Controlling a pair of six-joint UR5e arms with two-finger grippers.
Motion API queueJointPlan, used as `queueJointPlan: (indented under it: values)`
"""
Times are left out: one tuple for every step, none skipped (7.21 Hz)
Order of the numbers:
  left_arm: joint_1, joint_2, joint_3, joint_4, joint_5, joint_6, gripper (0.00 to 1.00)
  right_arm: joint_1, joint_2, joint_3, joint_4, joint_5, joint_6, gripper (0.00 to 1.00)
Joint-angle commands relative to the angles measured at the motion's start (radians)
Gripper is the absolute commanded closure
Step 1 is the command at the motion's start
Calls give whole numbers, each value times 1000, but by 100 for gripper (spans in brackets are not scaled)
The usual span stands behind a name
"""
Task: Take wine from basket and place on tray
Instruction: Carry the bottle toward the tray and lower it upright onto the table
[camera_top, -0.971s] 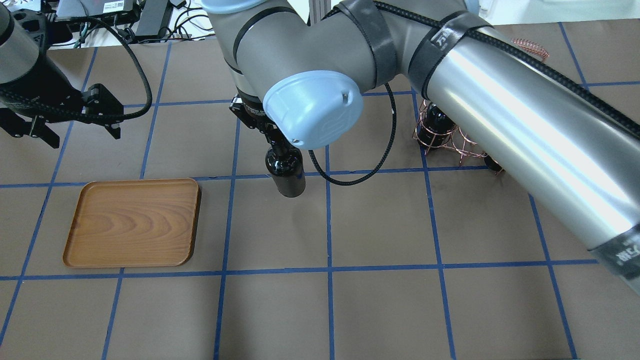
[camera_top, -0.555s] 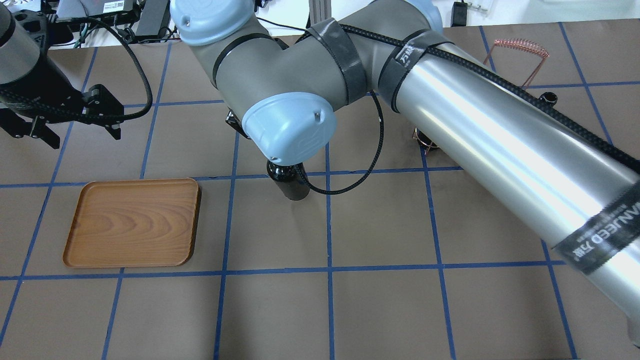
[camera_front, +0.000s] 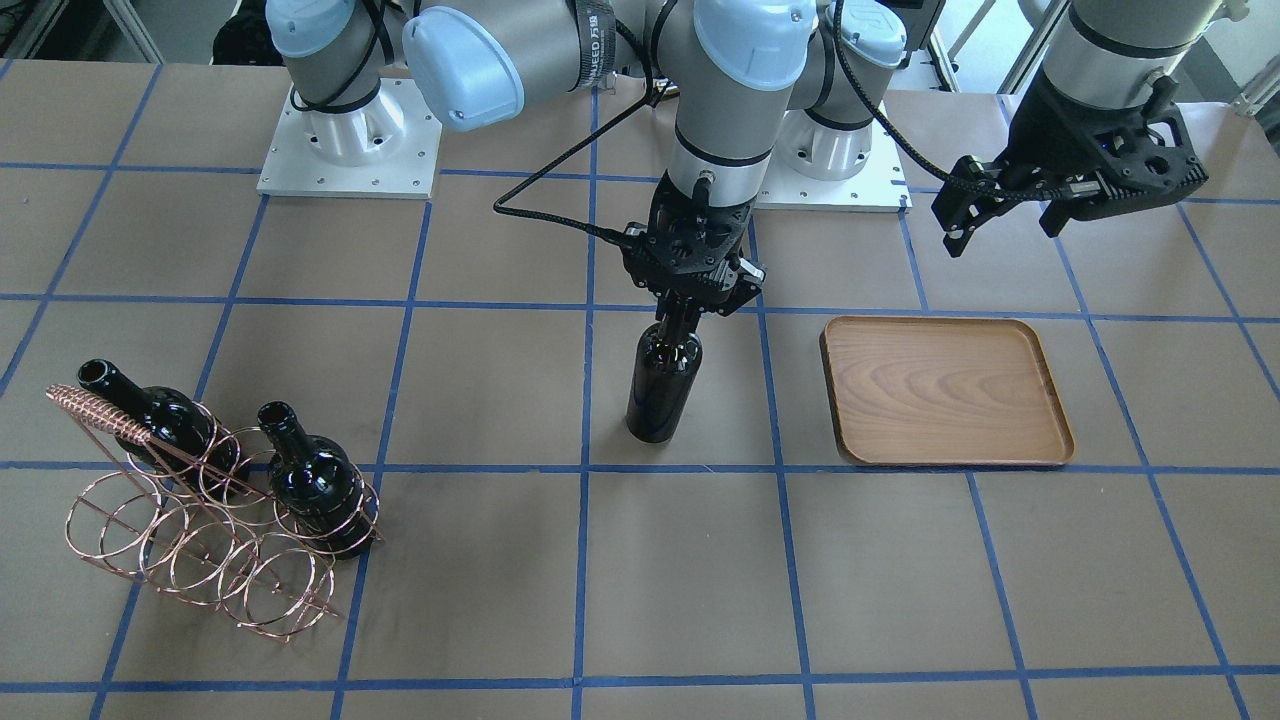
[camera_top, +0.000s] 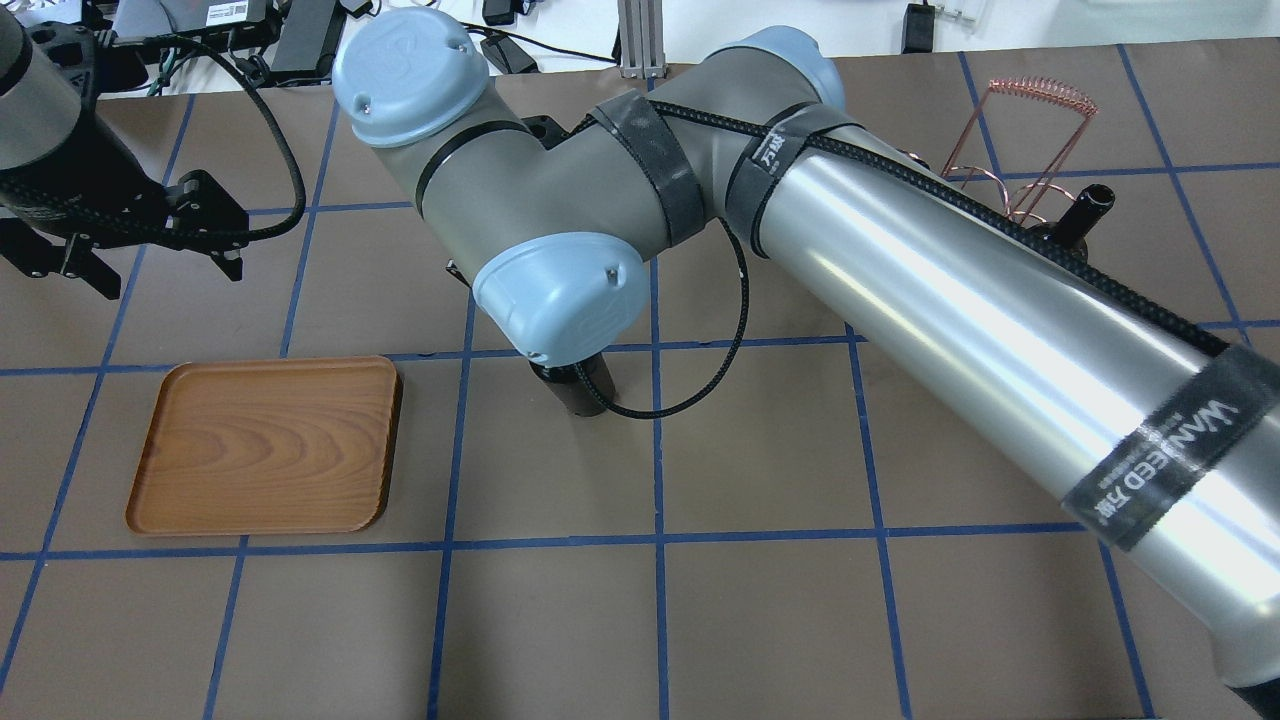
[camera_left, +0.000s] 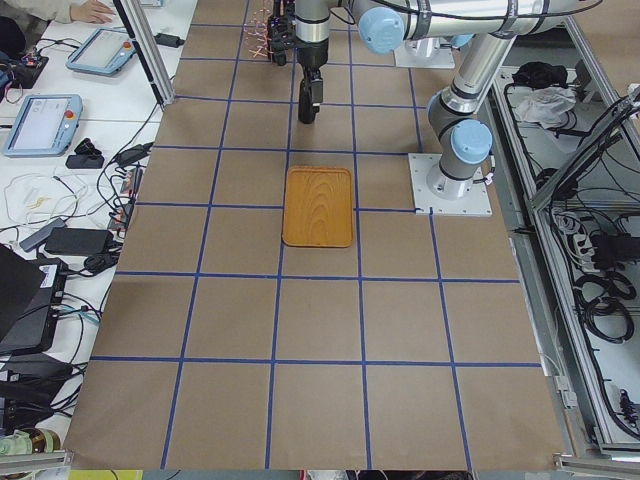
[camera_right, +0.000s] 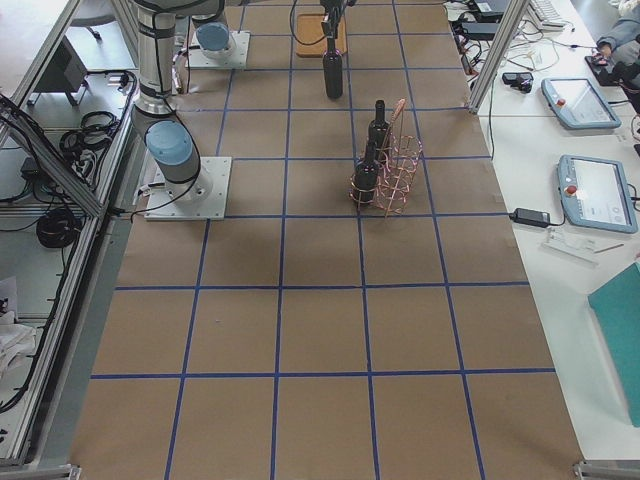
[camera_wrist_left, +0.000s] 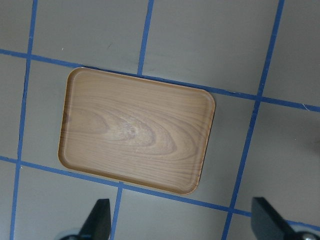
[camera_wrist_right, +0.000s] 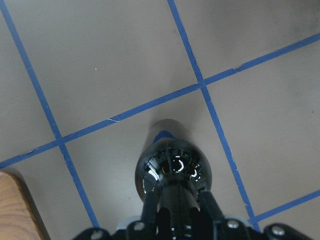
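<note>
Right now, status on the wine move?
Right pincer shut on wine neck, bottle upright, short of tray. Left pincer open, empty. Nothing seen between wine and tray.

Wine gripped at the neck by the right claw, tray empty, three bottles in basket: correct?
No: the front-facing view shows two bottles in the basket, not three. The right claw grips the wine by the neck; the tray is empty.

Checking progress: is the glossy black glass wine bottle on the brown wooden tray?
No, the right claw grips that bottle by its neck, clear of the tray.
</note>
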Motion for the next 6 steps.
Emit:
queueJointPlan:
  values:
    - [0, -1, 3, -1, 2, -1, 0, 1, -1, 3, -1, 1, 3, 80]
    - [0, -4, 3, -6, 0, -1, 0, 1, -1, 4, 5, -4, 3, 78]
    - [0, -9, 3, -9, 0, -1, 0, 1, -1, 9, 4, -4, 3, 72]
    - [-2, -12, 3, 2, -9, -1, 0, 1, -1, 9, 5, -4, 3, 68]
    - [-2, -19, 3, 6, -8, -1, 0, 1, -1, 9, 5, -4, 3, 65]
    - [0, -24, 3, 8, -5, -3, 0, 1, -1, 10, 5, -4, 3, 56]
